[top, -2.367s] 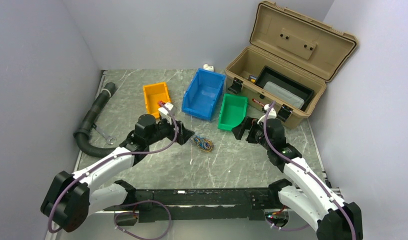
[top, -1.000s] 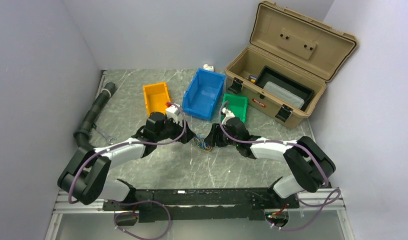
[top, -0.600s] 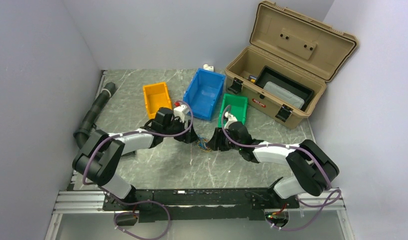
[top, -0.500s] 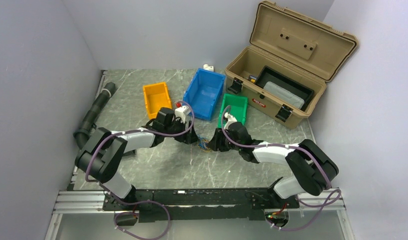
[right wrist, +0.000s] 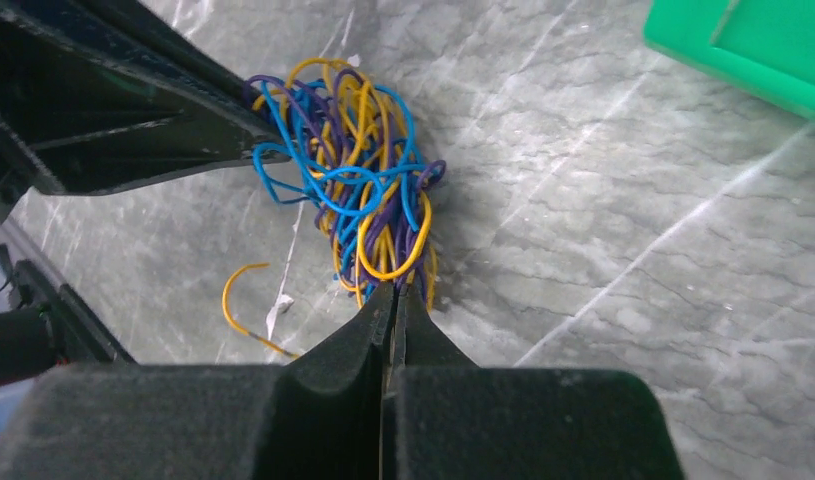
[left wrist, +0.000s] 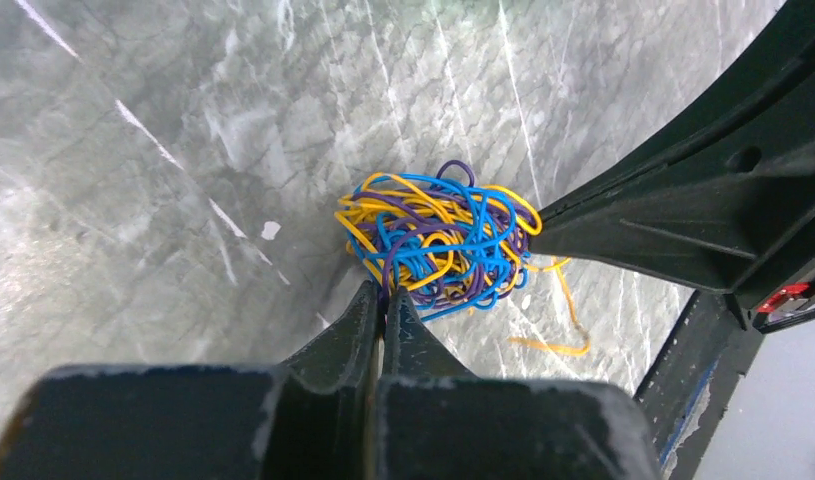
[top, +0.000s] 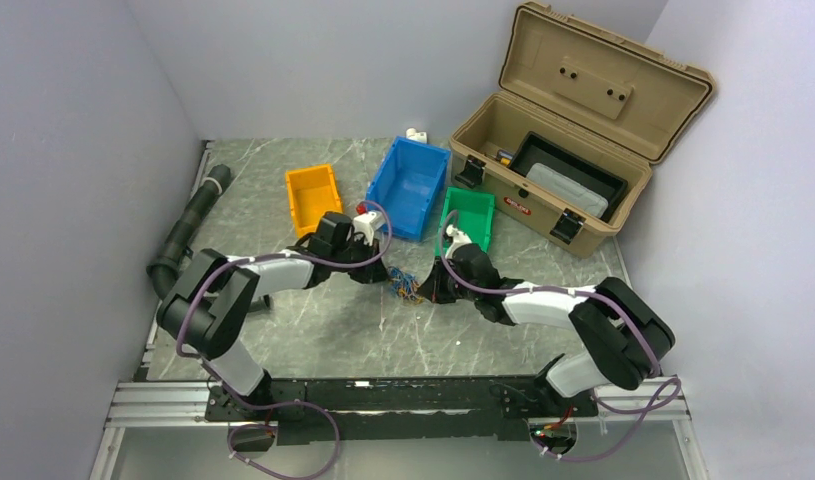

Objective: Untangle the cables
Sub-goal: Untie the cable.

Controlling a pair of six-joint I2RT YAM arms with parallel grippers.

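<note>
Cables (top: 407, 286): knotted blue, yellow and purple ball on the table (top: 313, 330).
Top view: left gripper (top: 381, 273) and right gripper (top: 431, 290) flank it, tips too small to read.
Left wrist: clenched at the ball's near edge, the pinched strand hidden.
Right wrist: clamped likewise on yellow loops. Draw apart slowly and low, so the knot loosens.

Left hand (left wrist: 385, 300) and right hand (right wrist: 393, 295) have converged, apparently now pinching the cables (left wrist: 438, 240).

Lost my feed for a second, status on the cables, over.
Left gripper shut on cable bundle. Right gripper shut on its opposite side. Bundle knotted, on table. Green bin nearby, not blocking.
</note>
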